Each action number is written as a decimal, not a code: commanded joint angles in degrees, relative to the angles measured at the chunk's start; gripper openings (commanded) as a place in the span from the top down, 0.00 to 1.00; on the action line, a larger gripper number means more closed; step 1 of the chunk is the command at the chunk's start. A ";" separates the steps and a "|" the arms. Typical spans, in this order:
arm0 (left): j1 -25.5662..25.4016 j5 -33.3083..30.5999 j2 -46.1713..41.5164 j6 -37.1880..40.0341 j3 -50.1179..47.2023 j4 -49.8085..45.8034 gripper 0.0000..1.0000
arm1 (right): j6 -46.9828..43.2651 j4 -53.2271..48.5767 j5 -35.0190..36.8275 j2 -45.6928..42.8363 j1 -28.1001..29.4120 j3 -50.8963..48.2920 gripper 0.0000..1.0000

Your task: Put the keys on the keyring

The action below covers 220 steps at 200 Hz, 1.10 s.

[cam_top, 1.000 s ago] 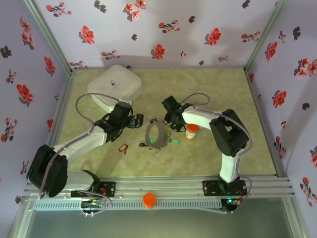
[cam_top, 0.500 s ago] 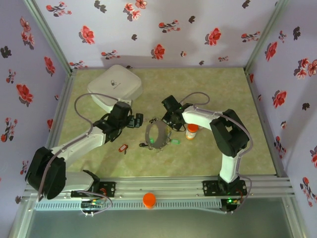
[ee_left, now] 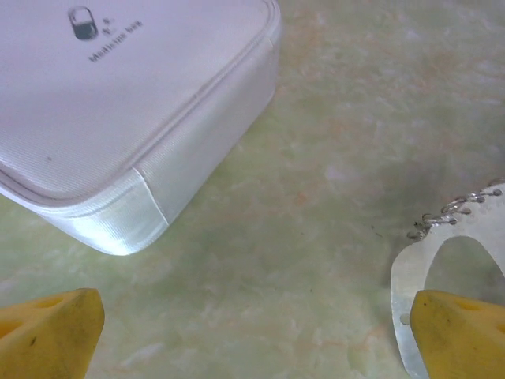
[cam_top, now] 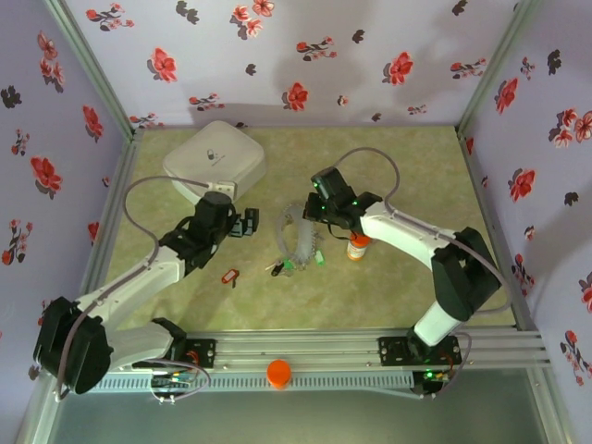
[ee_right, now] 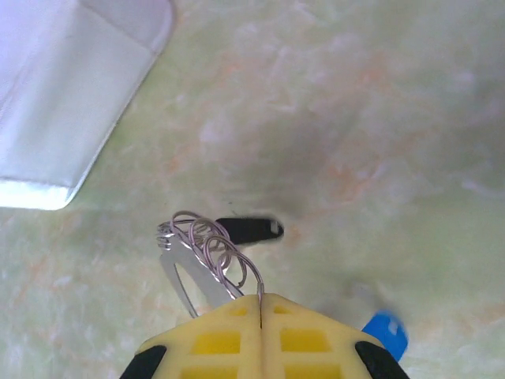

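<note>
Keyring [ee_left: 402, 296] hangs tilted from the right gripper [ee_right: 260, 312], clenched on its rim, right of the white box [cam_top: 215, 159]; left gripper [cam_top: 248, 222], spread wide, sits between box and ring, nearer the red-tagged key [cam_top: 229, 275].

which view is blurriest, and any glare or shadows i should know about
Right wrist: softest, the table and the blue tag smeared, the keyring pinched in the shut right gripper crisper. Left wrist: sharp on the white box, bright sheen on its near corner, yellow fingertips out of focus. Top external: even light, faint shadows on the back wall.
</note>
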 commanded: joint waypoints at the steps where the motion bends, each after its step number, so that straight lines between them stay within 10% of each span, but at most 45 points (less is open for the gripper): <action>1: 1.15 -2.75 -3.47 2.95 -0.36 0.86 0.01 | -11.60 -1.39 -2.36 -1.92 0.51 3.37 1.00; 119: 2.20 9.54 -15.09 15.20 1.10 -1.23 0.25 | -37.93 -7.07 -18.94 -9.33 5.07 4.37 1.00; 220: 2.21 44.29 -7.71 27.01 -4.84 -0.51 0.33 | -44.02 -2.65 -29.75 -13.36 6.67 -5.76 1.00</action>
